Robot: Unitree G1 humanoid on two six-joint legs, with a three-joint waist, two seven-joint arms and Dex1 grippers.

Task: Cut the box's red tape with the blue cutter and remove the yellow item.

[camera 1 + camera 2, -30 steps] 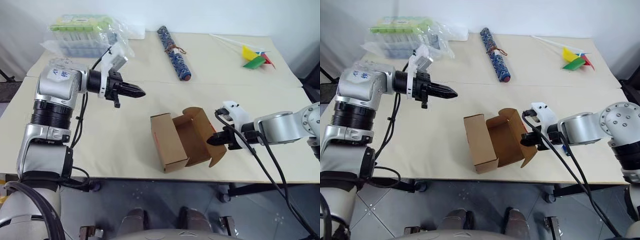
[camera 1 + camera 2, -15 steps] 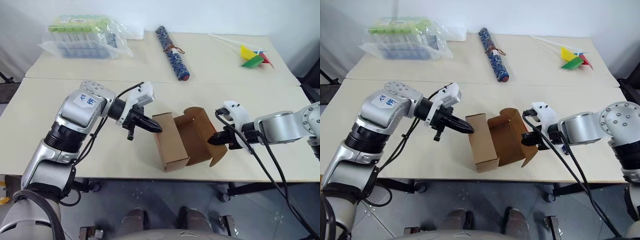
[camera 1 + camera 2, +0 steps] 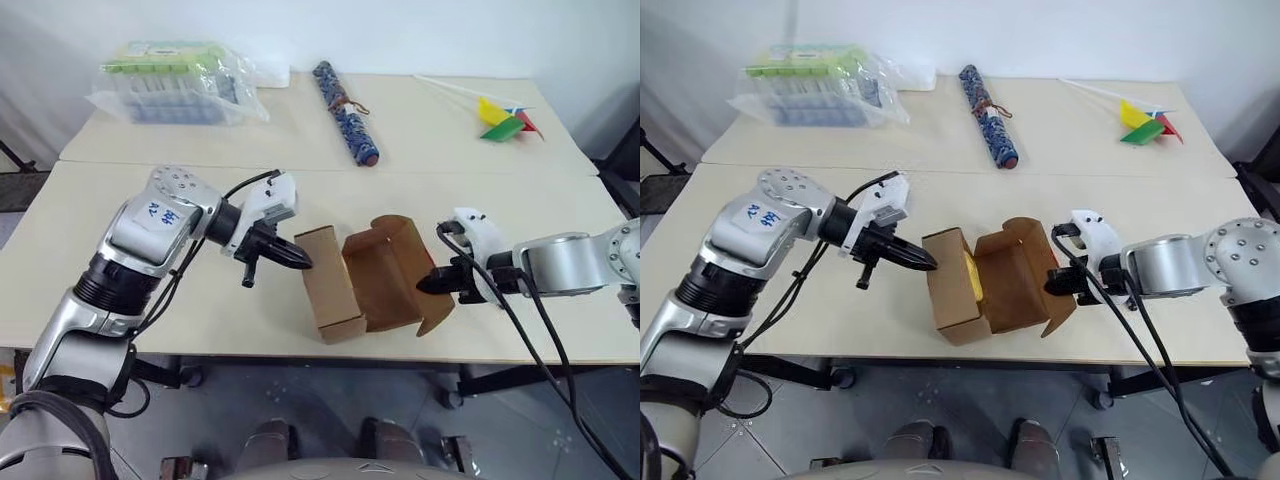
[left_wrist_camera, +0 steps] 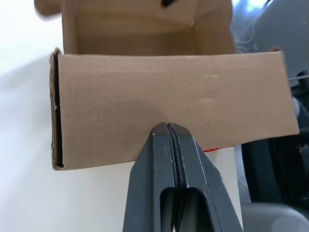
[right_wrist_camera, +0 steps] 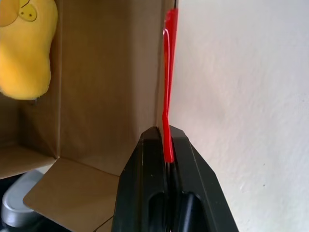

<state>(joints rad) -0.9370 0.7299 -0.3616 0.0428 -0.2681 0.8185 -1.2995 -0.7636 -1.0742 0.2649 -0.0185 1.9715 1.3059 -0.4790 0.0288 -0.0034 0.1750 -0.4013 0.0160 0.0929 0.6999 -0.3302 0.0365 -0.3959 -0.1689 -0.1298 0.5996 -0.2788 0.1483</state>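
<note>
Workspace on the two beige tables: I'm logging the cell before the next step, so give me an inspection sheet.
Surface: two beige tables pushed together, seam across.
Job's things: the box lies open near the front edge; the yellow item sits inside; red tape along one flap edge; blue cutter: nothing seen.
Clutter: plastic-wrapped pack, blue patterned roll, pinwheel, all at the back.
Grippers: left gripper jaws shut, tip at the box's left wall; right gripper jaws shut on the taped flap.
Cables: black cables hang from the right arm past the table edge.
Surroundings: white wall, grey tiled floor.
</note>
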